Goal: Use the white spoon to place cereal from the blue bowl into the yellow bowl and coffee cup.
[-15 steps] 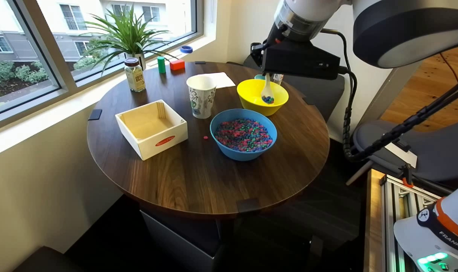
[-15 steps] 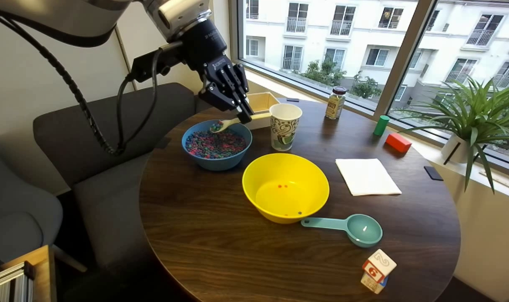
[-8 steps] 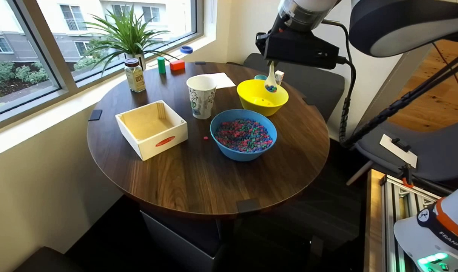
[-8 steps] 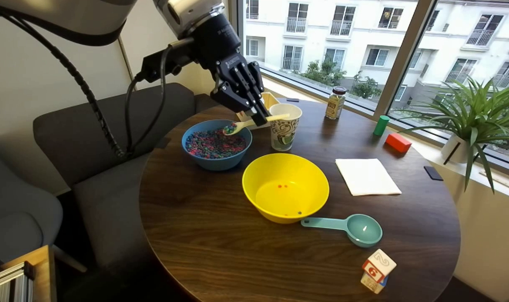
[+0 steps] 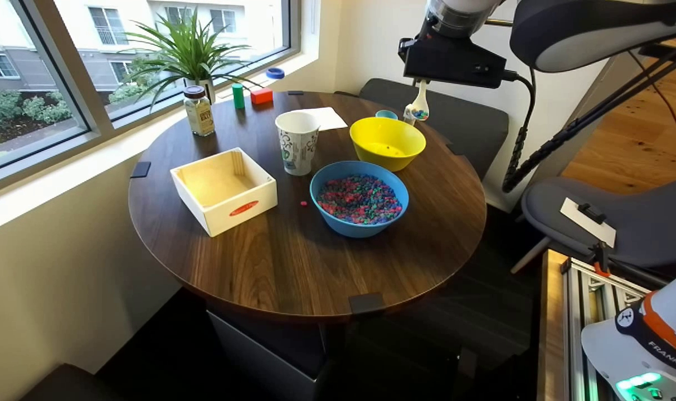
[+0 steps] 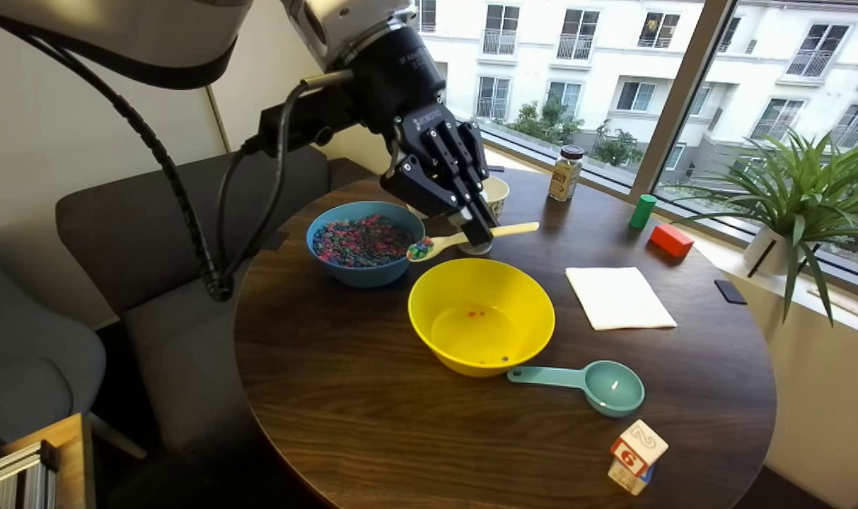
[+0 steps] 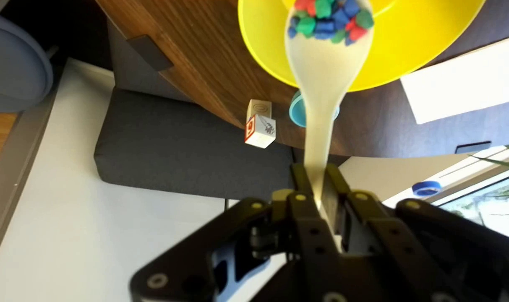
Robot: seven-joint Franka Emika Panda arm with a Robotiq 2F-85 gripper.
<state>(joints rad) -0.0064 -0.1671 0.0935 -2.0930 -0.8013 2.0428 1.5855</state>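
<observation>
Two fingers point(image 6: 479, 225) pinch the white spoon point(image 7: 320, 90), its tip loaded with cereal point(image 7: 324, 26), higher than the yellow bowl point(image 6: 451, 338).

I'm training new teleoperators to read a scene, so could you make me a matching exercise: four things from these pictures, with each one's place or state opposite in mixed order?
Things
1. small off-white spoon
2. round bright-blue bowl
3. round bright-yellow bowl
4. teal long-handled measuring spoon

Places or states
A. only a few scattered bits inside
B. lying near the pale number blocks
C. holding a large heap of multicoloured cereal
D. clamped in the gripper

Right pairs: 1-D, 2-C, 3-A, 4-B.
</observation>
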